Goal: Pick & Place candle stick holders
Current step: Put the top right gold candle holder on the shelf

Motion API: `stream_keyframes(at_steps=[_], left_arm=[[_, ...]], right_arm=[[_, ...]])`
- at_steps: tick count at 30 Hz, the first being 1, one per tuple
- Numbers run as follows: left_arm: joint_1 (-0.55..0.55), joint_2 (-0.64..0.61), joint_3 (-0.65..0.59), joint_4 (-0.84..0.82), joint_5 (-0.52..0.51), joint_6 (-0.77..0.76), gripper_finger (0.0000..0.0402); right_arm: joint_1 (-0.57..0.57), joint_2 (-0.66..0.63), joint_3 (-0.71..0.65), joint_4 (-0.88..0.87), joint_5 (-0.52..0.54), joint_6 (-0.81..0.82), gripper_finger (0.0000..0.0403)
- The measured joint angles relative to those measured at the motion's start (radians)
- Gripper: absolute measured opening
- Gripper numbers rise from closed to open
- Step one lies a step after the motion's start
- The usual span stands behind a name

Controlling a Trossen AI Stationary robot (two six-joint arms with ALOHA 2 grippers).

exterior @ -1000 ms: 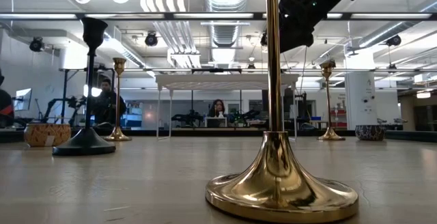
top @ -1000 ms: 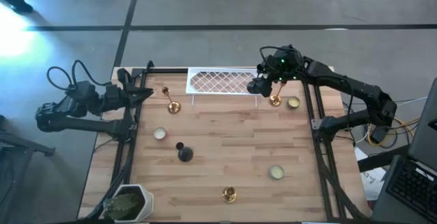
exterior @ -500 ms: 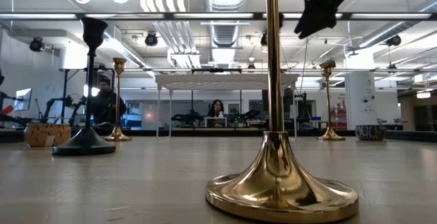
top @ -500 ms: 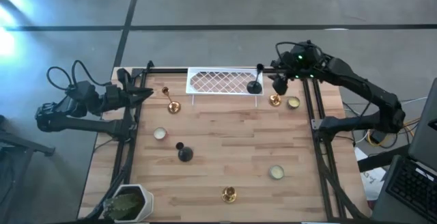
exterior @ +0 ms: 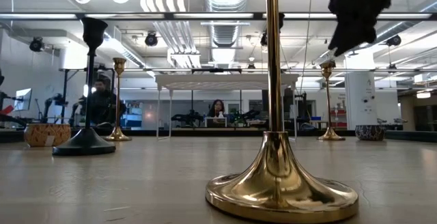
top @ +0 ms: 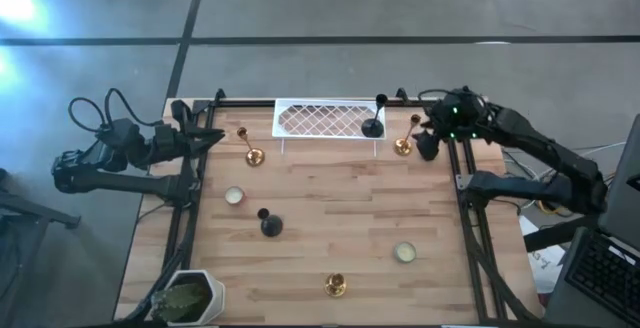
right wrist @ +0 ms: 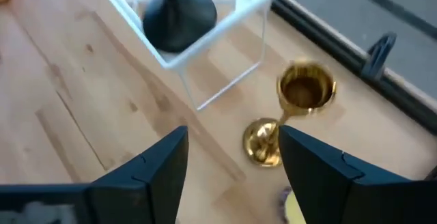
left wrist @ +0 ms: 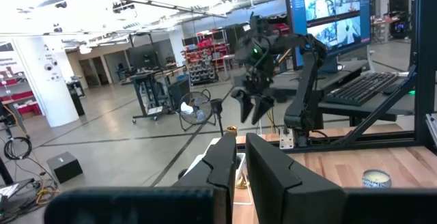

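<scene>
One black candle stick holder (top: 373, 125) stands by its round base (right wrist: 179, 18) on the right end of the white lattice tray (top: 320, 120). Just right of the tray a gold stick (top: 404, 145) stands on the table (right wrist: 265, 142). My right gripper (top: 428, 148) hovers open beside that stick, above the table and slanting down (right wrist: 232, 161), with nothing between its fingers. More holders are spread over the table: a gold stick (top: 252, 154), a cream cup (top: 234, 196), a black one (top: 270, 225), another cup (top: 404, 252) and a gold stick (top: 335, 285). My left gripper (top: 215, 136) waits shut at the far left (left wrist: 237, 162).
A white pot with a green plant (top: 190, 296) sits at the near left corner. Dark frame rails (top: 462, 183) run along the table's left and right sides. Bare wood (top: 330, 193) lies between the holders in the middle. People sit in the room beyond the table (exterior: 217, 108).
My right gripper has drawn back from the tray's right end toward the table's right edge, sinking slightly and rolling a little. The black holder it covered a second ago now stands uncovered on the tray.
</scene>
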Motion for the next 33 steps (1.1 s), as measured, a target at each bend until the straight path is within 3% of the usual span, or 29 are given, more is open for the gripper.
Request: stream_keyframes(at_steps=[7, 11, 26, 33], left_arm=[[0.000, 0.000, 0.000, 0.000, 0.000, 0.011, 0.0039], [0.000, 0.000, 0.000, 0.000, 0.000, 0.011, 0.0039], [0.000, 0.000, 0.000, 0.000, 0.000, 0.021, 0.0039], [0.000, 0.000, 0.000, 0.000, 0.000, 0.021, 0.0039]], right_arm=[[0.002, -0.171, -0.272, 0.320, 0.000, 0.123, 0.0205], [0.002, -0.200, -0.358, 0.378, 0.001, 0.155, 0.0199], [0.002, -0.192, -0.474, 0.542, 0.205, 0.138, 0.0174], [0.002, -0.166, -0.509, 0.555, 0.220, 0.168, 0.0171]])
